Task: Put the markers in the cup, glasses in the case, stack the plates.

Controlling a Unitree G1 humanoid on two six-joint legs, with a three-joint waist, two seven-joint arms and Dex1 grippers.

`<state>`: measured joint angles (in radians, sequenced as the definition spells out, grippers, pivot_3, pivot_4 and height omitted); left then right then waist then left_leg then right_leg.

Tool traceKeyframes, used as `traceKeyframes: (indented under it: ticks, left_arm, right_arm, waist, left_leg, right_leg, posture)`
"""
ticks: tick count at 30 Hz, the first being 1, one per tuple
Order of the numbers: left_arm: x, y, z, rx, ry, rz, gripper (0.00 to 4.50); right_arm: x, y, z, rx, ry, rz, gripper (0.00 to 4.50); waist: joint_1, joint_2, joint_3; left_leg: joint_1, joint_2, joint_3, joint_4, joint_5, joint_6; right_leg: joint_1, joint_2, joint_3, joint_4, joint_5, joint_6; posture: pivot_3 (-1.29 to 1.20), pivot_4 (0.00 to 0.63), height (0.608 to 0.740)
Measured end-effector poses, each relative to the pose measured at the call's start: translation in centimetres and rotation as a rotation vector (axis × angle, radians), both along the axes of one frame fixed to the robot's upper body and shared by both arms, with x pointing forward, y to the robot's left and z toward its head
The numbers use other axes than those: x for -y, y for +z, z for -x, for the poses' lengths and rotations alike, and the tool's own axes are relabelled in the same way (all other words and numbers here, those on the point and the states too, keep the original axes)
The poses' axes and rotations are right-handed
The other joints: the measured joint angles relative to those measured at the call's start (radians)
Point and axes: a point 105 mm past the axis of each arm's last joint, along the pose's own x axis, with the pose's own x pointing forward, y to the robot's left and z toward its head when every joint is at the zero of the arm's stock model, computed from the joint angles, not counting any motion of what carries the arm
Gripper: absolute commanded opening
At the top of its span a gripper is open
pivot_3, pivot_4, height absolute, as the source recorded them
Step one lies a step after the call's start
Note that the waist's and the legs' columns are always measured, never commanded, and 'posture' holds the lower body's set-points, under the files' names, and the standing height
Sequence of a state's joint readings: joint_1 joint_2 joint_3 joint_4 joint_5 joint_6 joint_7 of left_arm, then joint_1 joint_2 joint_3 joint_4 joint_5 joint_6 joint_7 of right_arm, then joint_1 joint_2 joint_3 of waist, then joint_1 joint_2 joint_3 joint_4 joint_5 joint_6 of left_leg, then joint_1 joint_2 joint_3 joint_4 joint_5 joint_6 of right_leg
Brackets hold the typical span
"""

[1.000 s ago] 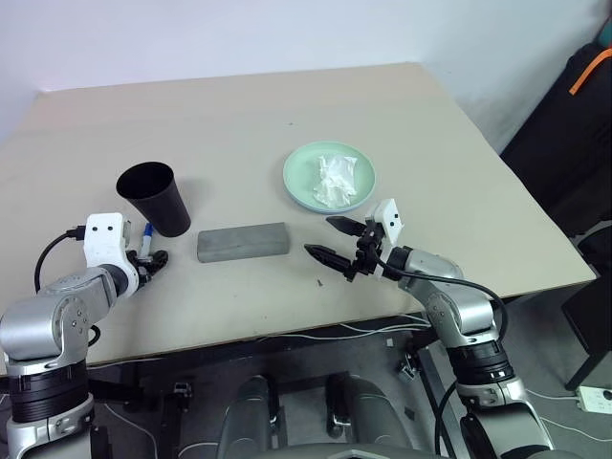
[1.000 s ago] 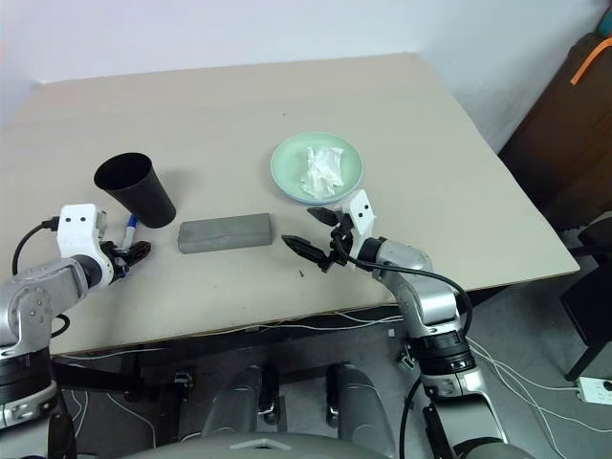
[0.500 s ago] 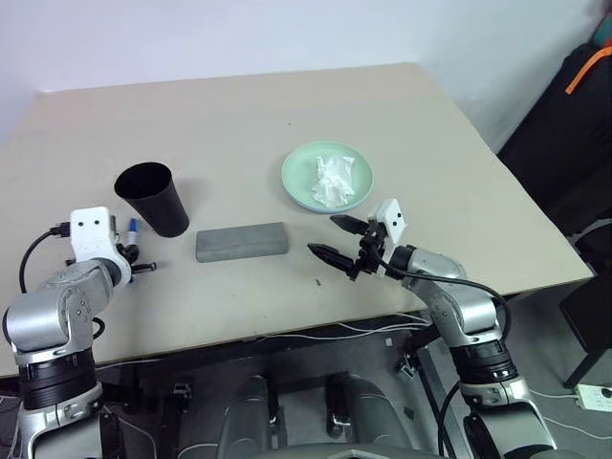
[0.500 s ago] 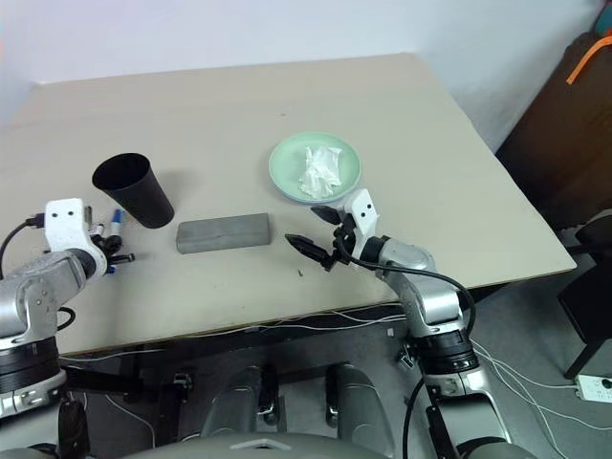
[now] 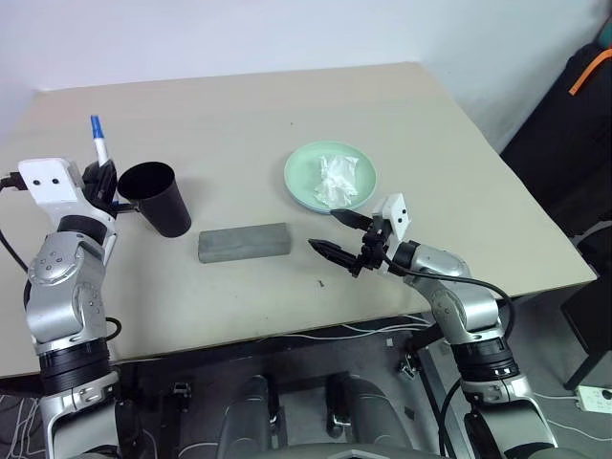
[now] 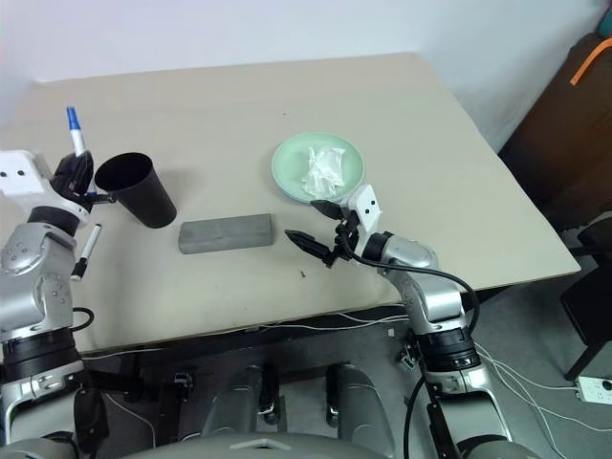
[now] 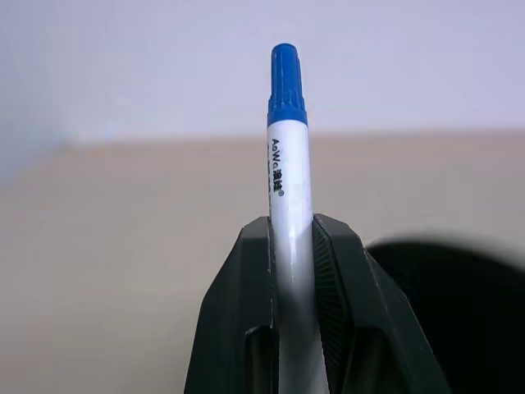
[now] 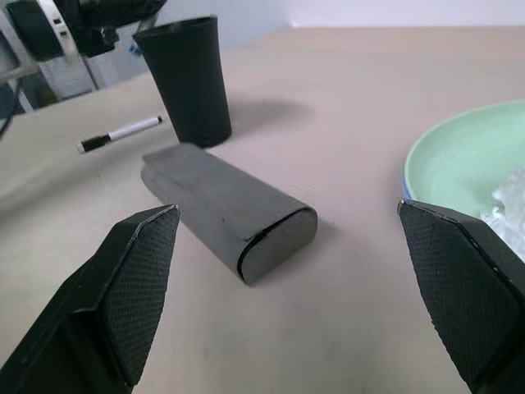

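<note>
The left claw (image 5: 101, 178) is raised just left of the cup (image 5: 156, 198), clamped on a blue-capped marker (image 5: 98, 138) that points up. The grey case (image 5: 244, 242) lies right of the cup on the surface (image 5: 239, 115). Farther right sits the green plate (image 5: 329, 176) holding a tissue (image 5: 336, 180). The right claw (image 5: 337, 233) gapes below the plate.

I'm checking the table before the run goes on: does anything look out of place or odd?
A crumpled white tissue lies on the mint green plate, which seems to rest on a blue one. A dark-capped marker lies loose on the table beside the cup. Nothing is spilled or damaged.
</note>
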<state>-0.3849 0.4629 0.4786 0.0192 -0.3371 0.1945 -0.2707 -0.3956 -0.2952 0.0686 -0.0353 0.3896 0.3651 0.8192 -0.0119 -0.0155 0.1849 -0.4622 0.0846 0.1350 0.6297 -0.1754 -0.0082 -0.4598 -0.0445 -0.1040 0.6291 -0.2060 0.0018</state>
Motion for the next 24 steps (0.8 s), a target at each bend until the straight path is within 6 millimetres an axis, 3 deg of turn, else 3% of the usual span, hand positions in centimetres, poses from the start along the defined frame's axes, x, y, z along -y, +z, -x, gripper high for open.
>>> traceKeyframes:
  ticks: [5, 9, 14, 24]
  left_arm:
    - [0.7, 3.3, 0.5, 0.234, -0.034, -0.080, 0.28]
    - [0.4, 4.7, 1.2, 0.328, 0.011, -0.169, 0.28]
    - [0.2, 5.1, 1.0, 0.362, 0.024, -0.163, 0.28]
    - [3.1, 4.2, 0.4, 0.392, -0.172, -0.099, 0.28]
  right_arm:
    - [0.0, 0.1, 0.0, 0.008, 0.001, -0.001, 4.50]
    - [0.1, 0.1, 0.0, 0.009, -0.002, 0.000, 4.50]
    - [0.2, 0.2, 0.0, 0.009, -0.002, -0.004, 4.50]
    - [0.7, 0.1, -0.1, 0.018, -0.021, 0.006, 4.50]
  waist:
    - [0.001, 0.000, 0.000]
    - [0.001, 0.000, 0.000]
    - [0.003, 0.000, 0.000]
    - [0.001, 0.000, 0.000]
  left_leg:
    - [0.000, 0.000, 0.000, 0.001, 0.000, 0.000]
    - [0.001, 0.000, 0.000, 0.001, 0.000, 0.000]
    - [0.001, 0.000, 0.000, 0.001, 0.000, 0.000]
    - [0.001, 0.000, 0.000, 0.002, 0.002, 0.003]
  right_leg:
    - [0.000, 0.002, 0.000, 0.001, 0.001, 0.002]
    - [0.000, 0.002, 0.000, 0.001, 0.001, 0.003]
    - [0.001, 0.002, -0.001, 0.001, -0.001, 0.005]
    - [0.002, 0.002, -0.001, 0.001, 0.000, 0.007]
  posture:
    - [0.00, 0.150, 0.740]
    - [0.00, 0.150, 0.740]
    - [0.00, 0.150, 0.740]
    - [0.00, 0.150, 0.740]
